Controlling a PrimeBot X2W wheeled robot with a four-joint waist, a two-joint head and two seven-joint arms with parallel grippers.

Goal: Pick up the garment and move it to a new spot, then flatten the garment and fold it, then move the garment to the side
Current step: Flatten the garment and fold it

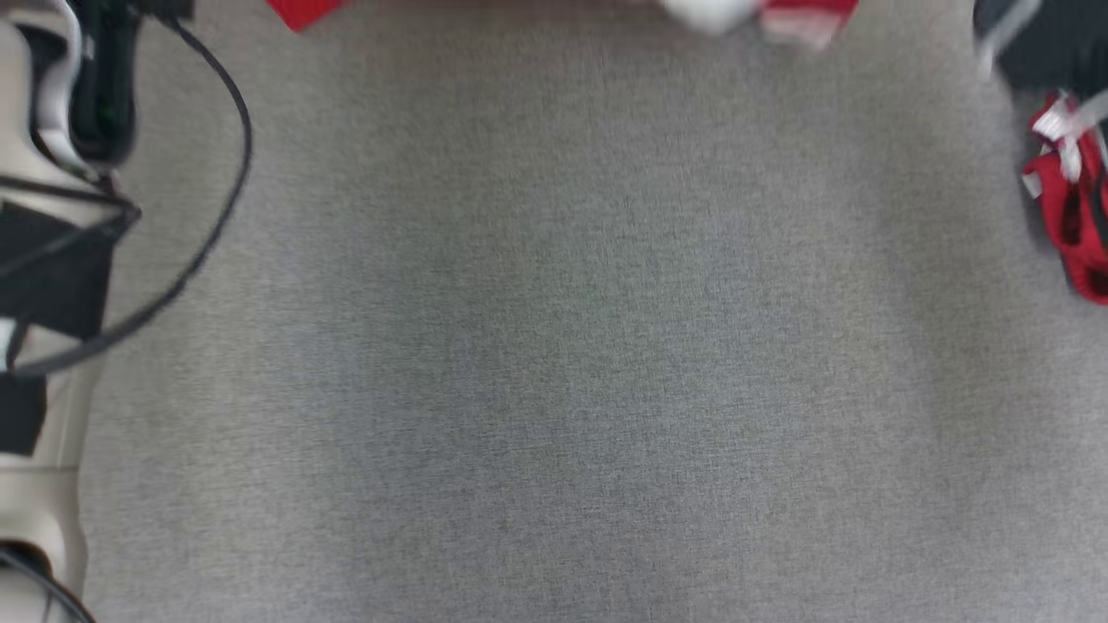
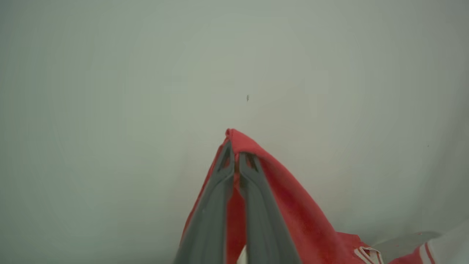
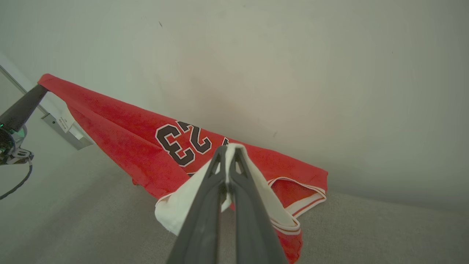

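Left pincer (image 2: 236, 157) and right pincer (image 3: 228, 154) clenched on jersey (image 3: 128, 135), stretched between them.
Step, likely: carry to new spot; next, lower it flat onto table (image 1: 554, 346).

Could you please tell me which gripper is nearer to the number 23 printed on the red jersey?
Right. The right gripper pinches a white part of the red jersey, nearer the 23; the left gripper holds its far corner, well away.

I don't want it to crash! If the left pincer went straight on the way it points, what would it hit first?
Probably the pale wall, beyond the red garment pinched in the left pincer; how far is unclear.
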